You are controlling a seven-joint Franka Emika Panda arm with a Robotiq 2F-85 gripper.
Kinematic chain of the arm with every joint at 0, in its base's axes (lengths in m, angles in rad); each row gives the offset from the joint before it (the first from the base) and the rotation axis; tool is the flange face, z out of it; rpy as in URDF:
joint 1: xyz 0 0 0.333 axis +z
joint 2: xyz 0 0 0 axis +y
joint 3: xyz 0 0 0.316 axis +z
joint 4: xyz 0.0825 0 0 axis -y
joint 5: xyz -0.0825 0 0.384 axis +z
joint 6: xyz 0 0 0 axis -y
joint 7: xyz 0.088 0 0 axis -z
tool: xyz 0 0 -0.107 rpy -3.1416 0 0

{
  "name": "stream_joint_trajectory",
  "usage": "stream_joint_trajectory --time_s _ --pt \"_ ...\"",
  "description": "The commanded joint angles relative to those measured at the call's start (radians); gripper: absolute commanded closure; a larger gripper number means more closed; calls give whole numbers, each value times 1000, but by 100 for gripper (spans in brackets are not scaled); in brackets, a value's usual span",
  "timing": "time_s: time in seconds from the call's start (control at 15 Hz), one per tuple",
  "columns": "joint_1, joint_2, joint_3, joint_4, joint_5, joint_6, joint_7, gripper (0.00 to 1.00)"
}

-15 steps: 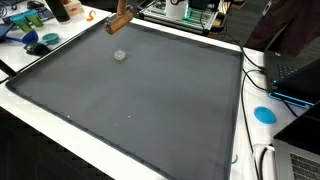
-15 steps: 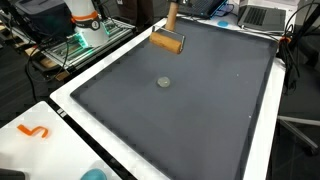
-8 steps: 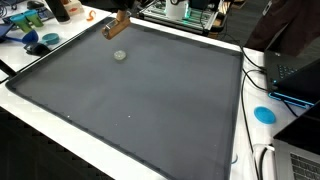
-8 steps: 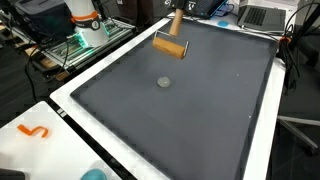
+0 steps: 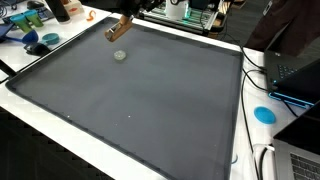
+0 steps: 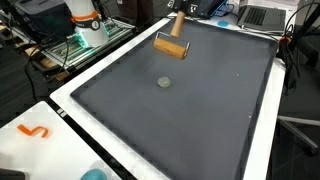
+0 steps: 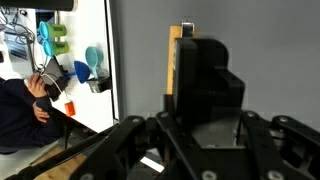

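Note:
My gripper (image 6: pixel 178 12) is shut on the handle of a wooden tool (image 6: pixel 171 45) with a cylindrical head, holding it in the air over the far edge of a large dark grey mat (image 6: pixel 200 120). In an exterior view the wooden tool (image 5: pixel 118 29) hangs tilted below the gripper (image 5: pixel 127 16). A small grey round object (image 5: pixel 120 56) lies on the mat just below and in front of the tool, also seen as the round object (image 6: pixel 164 83). In the wrist view the gripper (image 7: pixel 203 70) largely hides the wooden tool (image 7: pixel 174 60).
The white table rim (image 6: pixel 70 95) surrounds the mat. An orange hook (image 6: pixel 34 131) and a teal scoop (image 6: pixel 92 174) lie on a separate white table beside it. A blue lid (image 5: pixel 264 114), laptops (image 5: pixel 292 75) and blue items (image 5: pixel 45 40) stand along the edges. The robot base (image 6: pixel 85 20) is behind.
The wooden tool has shifted slightly down and out over the mat, still in the gripper. The small round object has not moved.

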Motion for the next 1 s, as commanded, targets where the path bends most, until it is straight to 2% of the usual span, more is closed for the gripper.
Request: stream_joint_trajectory --time_s 0.0,0.93 --pt "23 16 -1 21 -31 -43 18 76" --pt "27 17 1 23 5 -22 -15 76"
